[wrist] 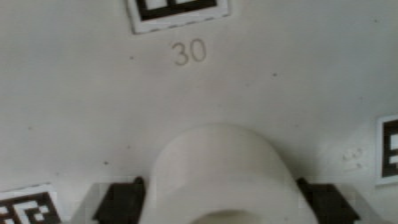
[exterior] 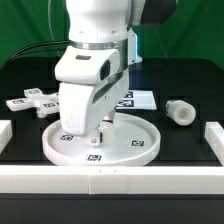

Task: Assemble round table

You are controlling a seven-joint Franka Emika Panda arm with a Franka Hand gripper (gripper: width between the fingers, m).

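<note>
**Exterior view.** Long white border rail (exterior: 100,182) closes the black worktop (exterior: 190,85) at 6 o'clock, nearest the lens. With its side rails it presumably keeps loose parts from sliding off. Just behind it the large rimmed round white plastic disc (exterior: 125,150) lies flat, rim up and tags showing, a stable base to build on. White robot arm (exterior: 95,60) stands over the disc with its jaws pointing down near the disc's middle. This view does not show whether they touch it.

- **10 o'clock of the disc, apart from it:** small white cross-shaped plastic piece (exterior: 30,102), lying flat.
- **3 o'clock, well apart:** short thick white cylinder leg (exterior: 180,112), on its side.
- **1 o'clock:** thin flat white marker board (exterior: 138,98), partly hidden by the arm.

Neither loose part is joined to the disc, so assembly appears to be at an early stage.

**Wrist view.** The disc's face fills the frame, with an embossed "30" (wrist: 189,52) and square tags (wrist: 182,10). A rounded white form (wrist: 222,170) sits between two dark pads (wrist: 121,200). It is possibly a raised boss on the disc, but its identity is uncertain. The jaws stand either side of it, and I cannot tell whether they clamp it.
</note>
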